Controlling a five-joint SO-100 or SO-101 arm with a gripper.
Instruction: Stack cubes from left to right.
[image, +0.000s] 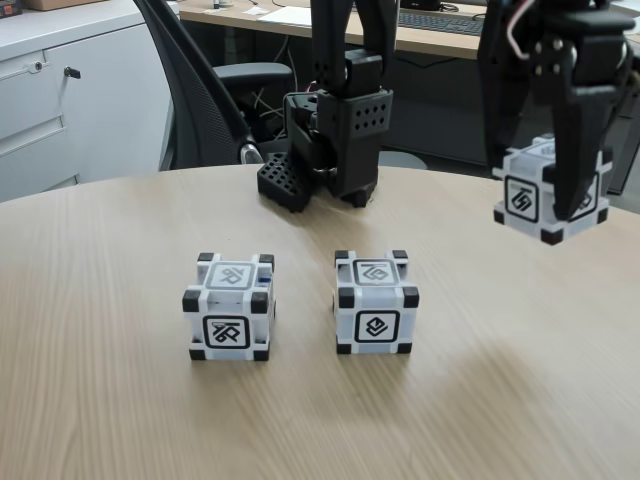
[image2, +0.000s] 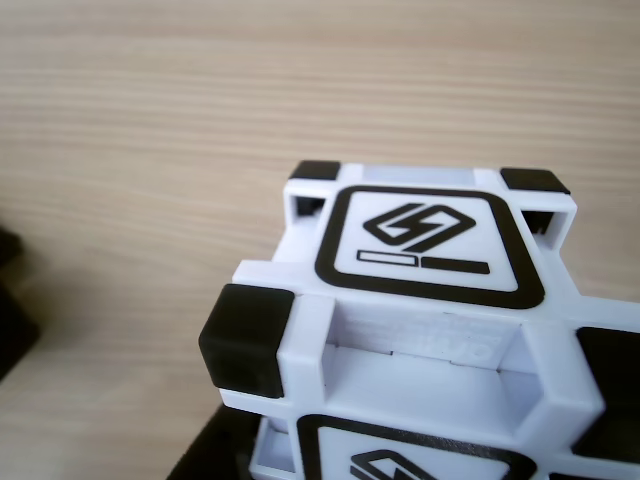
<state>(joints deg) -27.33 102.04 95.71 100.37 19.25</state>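
Two cubes stand on the wooden table (image: 100, 300): the left cube (image: 229, 305) and the middle cube (image: 375, 302), a short gap apart. They are white-grey with black corners and a black-framed symbol on each face. A third cube (image: 522, 195) hangs tilted above the table's right side, with my black gripper (image: 556, 203) shut on it from above. One finger (image: 577, 150) runs down its front face. The other view shows this held cube (image2: 420, 270) up close over the table (image2: 150, 120).
The arm's black base (image: 335, 140) is mounted at the table's far edge, behind the two standing cubes. An office chair (image: 200, 90) and a white cabinet (image: 50, 90) stand beyond the table. Bare wood lies in front of the cubes and to their left.
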